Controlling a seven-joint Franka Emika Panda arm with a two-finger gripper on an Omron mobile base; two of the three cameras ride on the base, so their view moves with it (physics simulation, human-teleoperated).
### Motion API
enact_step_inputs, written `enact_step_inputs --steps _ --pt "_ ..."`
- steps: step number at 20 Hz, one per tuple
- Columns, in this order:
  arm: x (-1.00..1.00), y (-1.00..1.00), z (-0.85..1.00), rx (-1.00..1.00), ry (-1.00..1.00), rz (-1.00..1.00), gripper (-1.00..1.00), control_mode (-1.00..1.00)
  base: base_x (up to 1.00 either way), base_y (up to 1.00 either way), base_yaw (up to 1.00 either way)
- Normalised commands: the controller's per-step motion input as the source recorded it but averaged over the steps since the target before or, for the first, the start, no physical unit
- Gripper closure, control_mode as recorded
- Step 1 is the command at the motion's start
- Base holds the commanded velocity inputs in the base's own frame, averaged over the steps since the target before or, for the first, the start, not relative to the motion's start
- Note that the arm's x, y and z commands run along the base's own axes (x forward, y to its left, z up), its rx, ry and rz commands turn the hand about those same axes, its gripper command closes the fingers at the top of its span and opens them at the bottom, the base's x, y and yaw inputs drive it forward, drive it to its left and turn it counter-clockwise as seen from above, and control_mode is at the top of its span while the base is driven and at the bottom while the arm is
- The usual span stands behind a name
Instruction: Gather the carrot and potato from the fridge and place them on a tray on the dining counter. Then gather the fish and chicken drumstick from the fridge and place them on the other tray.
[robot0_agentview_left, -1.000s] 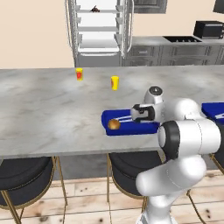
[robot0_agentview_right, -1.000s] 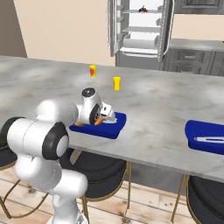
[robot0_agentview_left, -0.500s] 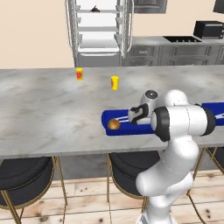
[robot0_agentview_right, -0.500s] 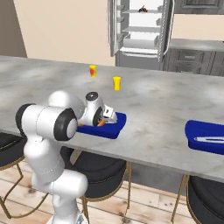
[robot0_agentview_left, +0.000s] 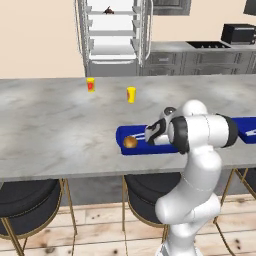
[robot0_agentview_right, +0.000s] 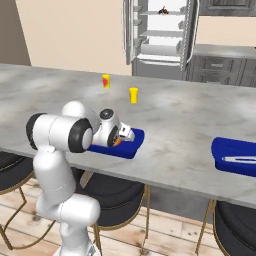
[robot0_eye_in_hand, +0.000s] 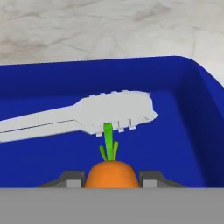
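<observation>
Two blue trays: near tray (robot0_agentview_left: 137, 148), far tray (robot0_agentview_right: 235, 156). One carrot (robot0_eye_in_hand: 109, 174). One potato (robot0_agentview_left: 130, 142). One white tongs-like utensil (robot0_eye_in_hand: 87, 116) in the near tray, another utensil (robot0_agentview_right: 240, 160) in the far tray. Two cups: yellow cup (robot0_agentview_left: 131, 94), red-and-yellow cup (robot0_agentview_left: 90, 84). One open fridge (robot0_agentview_left: 113, 35). One microwave (robot0_agentview_left: 239, 33). Stools: three visible, counted from stool (robot0_agentview_left: 27, 205).

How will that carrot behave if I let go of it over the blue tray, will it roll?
The carrot looks rounded and tapered between the fingertips, so it would probably roll a little in a curve. The tray has raised walls, which should likely stop it. It may bump the white utensil lying right ahead.
</observation>
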Motion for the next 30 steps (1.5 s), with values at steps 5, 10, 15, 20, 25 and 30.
enact_step_inputs --steps 5,10,15,20,25,30 --pt "0.14 -0.02 -0.1 0.0 -0.03 0.0 1.0 -1.0 0.0 0.0 0.0" --pt "0.26 0.0 -0.07 0.0 -0.01 0.0 1.0 -1.0 0.0 0.0 0.0" --pt "0.19 0.02 -0.08 -0.01 -0.03 0.0 -1.0 -1.0 0.0 0.0 0.0" --pt "0.03 0.0 -0.02 0.0 -0.03 0.0 -1.0 -1.0 0.0 0.0 0.0" --pt "-0.21 0.0 0.54 -0.01 -0.11 0.0 -1.0 -1.0 0.0 0.0 0.0" --pt "0.05 0.22 0.96 -0.04 -0.19 -0.2 -1.0 -1.0 0.0 0.0 0.0"
